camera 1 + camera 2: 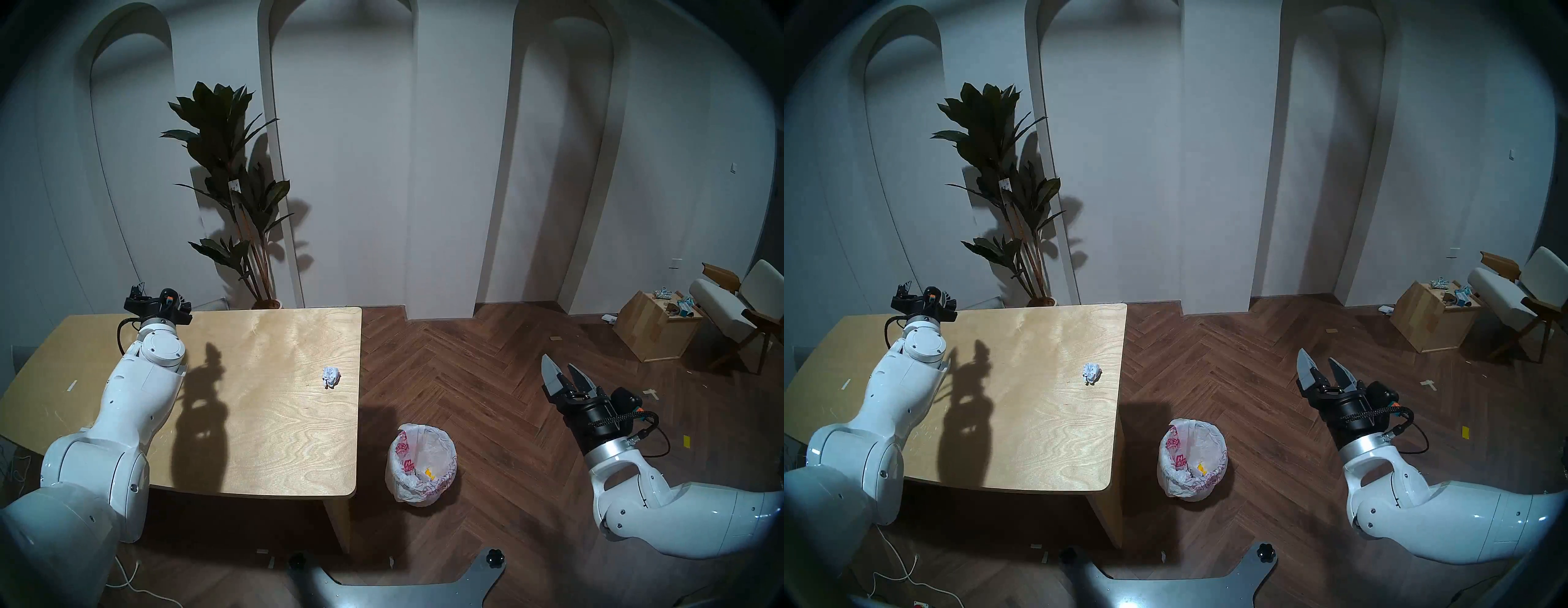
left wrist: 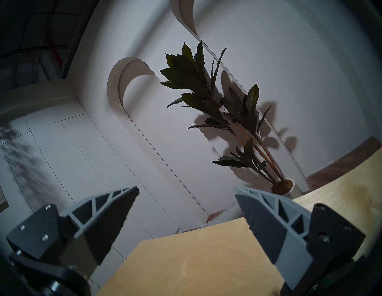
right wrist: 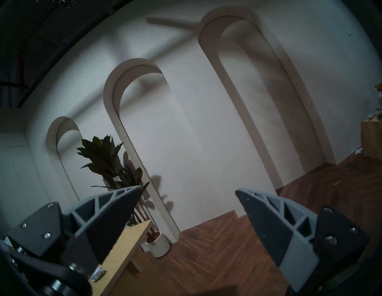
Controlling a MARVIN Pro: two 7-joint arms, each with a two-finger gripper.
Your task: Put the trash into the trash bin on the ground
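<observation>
1 paper ball (image 1: 331,376), 1 bin (image 1: 421,463), 2 grippers

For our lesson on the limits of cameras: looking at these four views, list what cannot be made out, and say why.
- Contents of the round bin lined with a red-printed white plastic bag: head views show only a yellow scrap; the bag's folds hide the rest.
- Faint marks on the crumpled white paper ball: too small to read.
- Clutter on top of the wooden box: small, near the dark fisheye rim.
- Left gripper fingertips: head views hide them behind the wrist.
</observation>
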